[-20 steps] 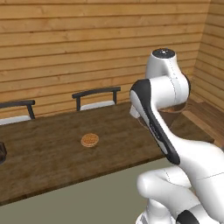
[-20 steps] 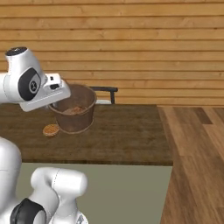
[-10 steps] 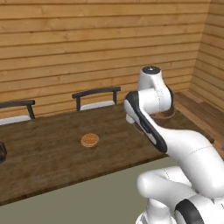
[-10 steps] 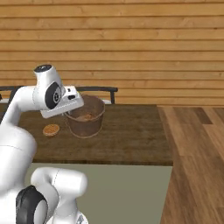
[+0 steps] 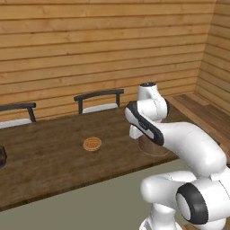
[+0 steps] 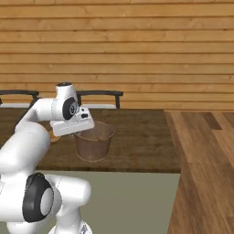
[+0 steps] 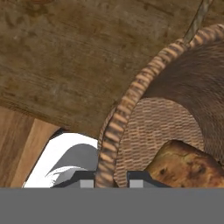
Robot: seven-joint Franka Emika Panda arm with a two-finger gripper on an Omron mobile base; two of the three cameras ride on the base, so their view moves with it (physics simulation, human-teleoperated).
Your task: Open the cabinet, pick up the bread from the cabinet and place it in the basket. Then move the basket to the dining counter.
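My gripper [image 7: 112, 181] pinches the basket [image 6: 93, 145] rim. The bread [image 7: 188, 168] lies inside. The basket is over the dining counter [image 6: 137, 137].

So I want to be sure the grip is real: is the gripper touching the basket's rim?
Touching. In the hand view the gripper has one fingertip on each side of the woven rim of the basket, pinching it, with the bread inside.

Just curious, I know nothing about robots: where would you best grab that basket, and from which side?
By its rim, from above. The basket has a thin handle, but its upright wall is thin enough to pinch, as the end effector does now, one finger inside, one outside, clear of the bread.
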